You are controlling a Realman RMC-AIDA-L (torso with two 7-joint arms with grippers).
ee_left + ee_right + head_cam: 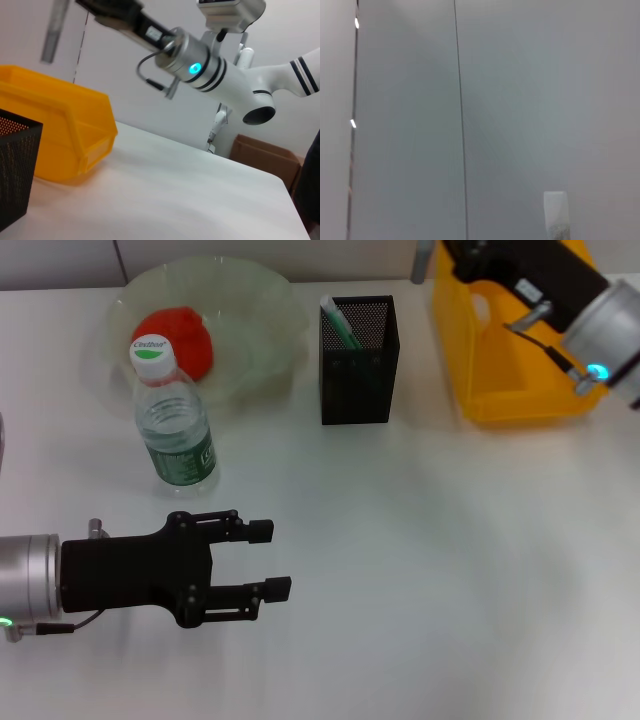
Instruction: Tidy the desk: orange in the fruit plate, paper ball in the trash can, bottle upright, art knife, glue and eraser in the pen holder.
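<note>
In the head view a water bottle [172, 420] stands upright at the left, in front of a clear fruit plate [262, 300] that holds the orange [178, 335]. A black mesh pen holder [358, 360] stands at centre back with a green-and-white item [338, 322] in it; its corner shows in the left wrist view [15, 170]. A yellow bin [500, 350] stands at the back right, also in the left wrist view [55, 135]. My left gripper [272, 560] is open and empty above the table, in front of the bottle. My right arm [560, 300] is raised over the bin; its fingers are out of view. The paper ball and eraser are not visible.
The white table [450, 570] spreads across the front and right. The right wrist view shows a grey wall [520, 100] and a small white object at the bottom edge. A cardboard box [265, 160] stands beyond the table's far edge in the left wrist view.
</note>
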